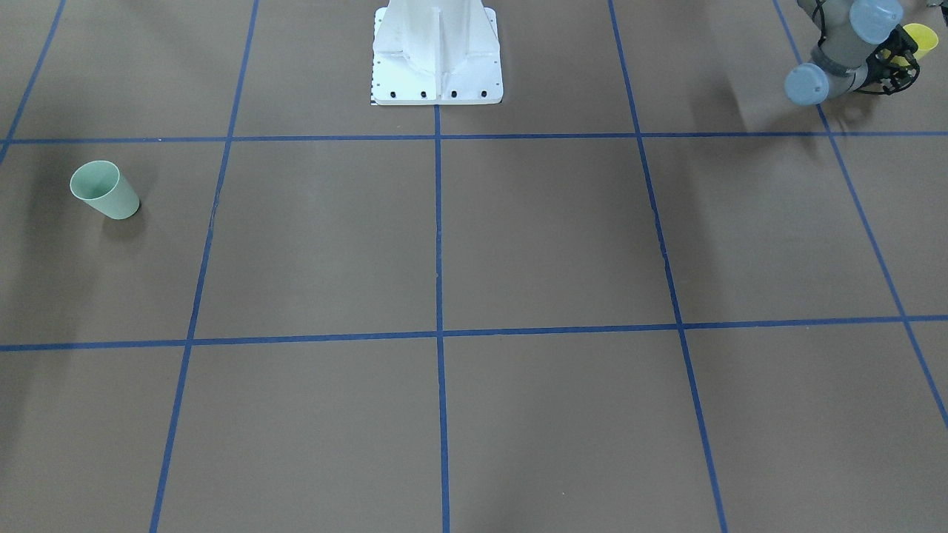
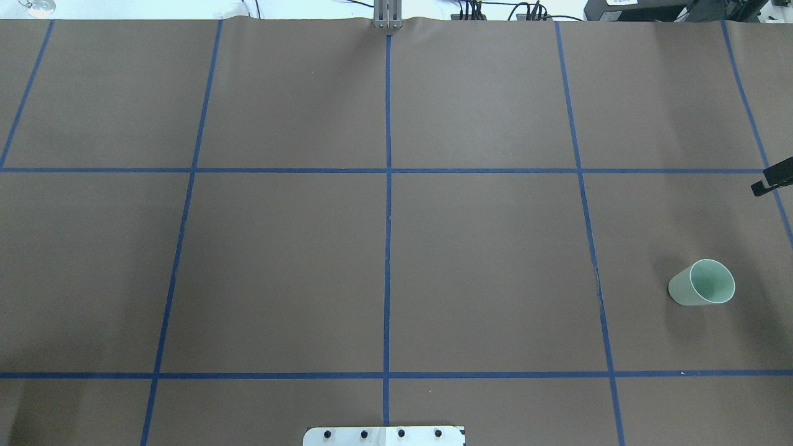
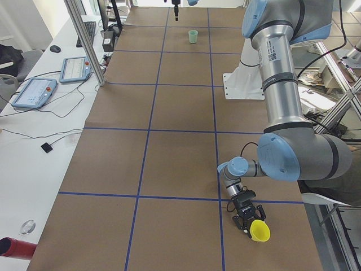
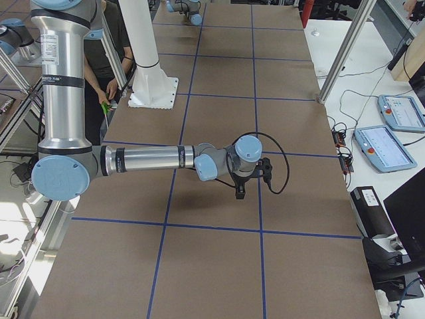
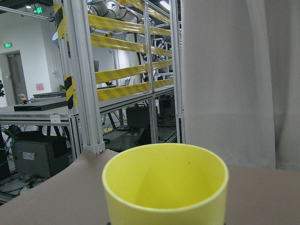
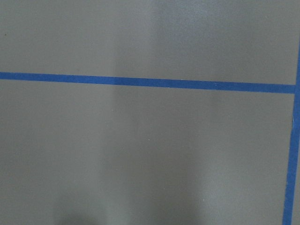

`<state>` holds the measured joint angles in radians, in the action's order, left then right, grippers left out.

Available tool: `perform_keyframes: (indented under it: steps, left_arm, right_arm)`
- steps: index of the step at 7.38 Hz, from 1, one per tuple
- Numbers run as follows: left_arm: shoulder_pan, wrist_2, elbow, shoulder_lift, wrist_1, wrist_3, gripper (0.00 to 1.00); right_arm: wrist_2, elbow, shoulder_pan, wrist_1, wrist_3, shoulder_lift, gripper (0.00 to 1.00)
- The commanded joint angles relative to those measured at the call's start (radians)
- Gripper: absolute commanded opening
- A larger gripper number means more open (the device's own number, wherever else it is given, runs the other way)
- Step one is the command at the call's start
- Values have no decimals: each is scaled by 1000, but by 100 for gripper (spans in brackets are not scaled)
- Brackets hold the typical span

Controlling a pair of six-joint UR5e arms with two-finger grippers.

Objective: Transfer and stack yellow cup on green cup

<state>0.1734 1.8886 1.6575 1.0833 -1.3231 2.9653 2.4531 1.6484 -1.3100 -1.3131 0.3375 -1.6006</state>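
the left gripper clasps the yellow cup, far left of the robot base; the right gripper is open. the green cup stands far right of the base on blue-taped brown paper. yellow-striped frames stand beyond.

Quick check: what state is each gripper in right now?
Left gripper: fingers around the yellow cup; it is clamped.
Right gripper: open; nothing seen in it.
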Motion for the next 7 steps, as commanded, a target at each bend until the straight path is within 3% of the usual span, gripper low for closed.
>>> perform_keyframes:
  steps: [1, 4, 7]
  left_arm:
    - [3, -81, 9, -28, -2, -55, 64]
    - [36, -247, -68, -22, -59, -170, 64]
    - [275, -429, -73, 84, -61, -430, 65]
  right_arm:
    - [0, 2, 0, 0, 0, 2, 100]
    - [-3, -2, 2, -2, 0, 13, 100]
    - [-5, -7, 2, -2, 0, 36, 100]
